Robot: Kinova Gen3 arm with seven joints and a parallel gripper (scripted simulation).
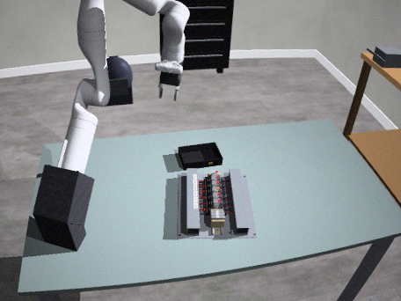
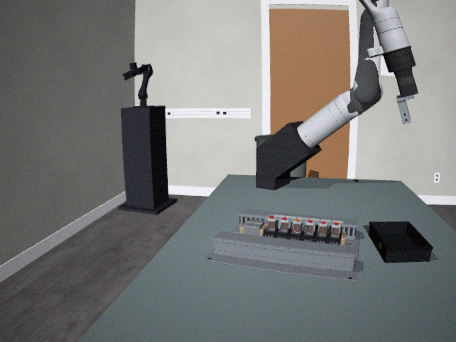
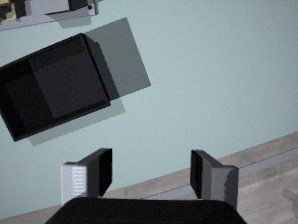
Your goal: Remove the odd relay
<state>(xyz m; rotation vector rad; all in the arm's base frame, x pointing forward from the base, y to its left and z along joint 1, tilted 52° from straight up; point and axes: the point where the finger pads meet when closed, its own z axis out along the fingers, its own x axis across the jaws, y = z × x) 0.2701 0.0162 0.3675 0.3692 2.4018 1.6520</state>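
Note:
The grey relay panel (image 1: 216,203) lies flat on the table, with a row of six relays down its middle. In the exterior view (image 2: 286,246) five buttons are red and one relay (image 2: 297,226), third from the left, has an orange button. The black parts tray (image 1: 200,154) sits just beyond the panel; it also shows in the exterior view (image 2: 399,241) and at the upper left of the wrist view (image 3: 52,86), and it is empty. My gripper (image 1: 169,93) hangs high above the table's far edge, open and empty; it shows in the wrist view (image 3: 150,175) too.
The arm's black base block (image 1: 61,206) stands on the table's left corner. A wooden side table (image 1: 382,132) is at the right. A black drawer cabinet (image 1: 207,33) stands on the floor behind. A black pedestal (image 2: 145,155) stands by the left wall.

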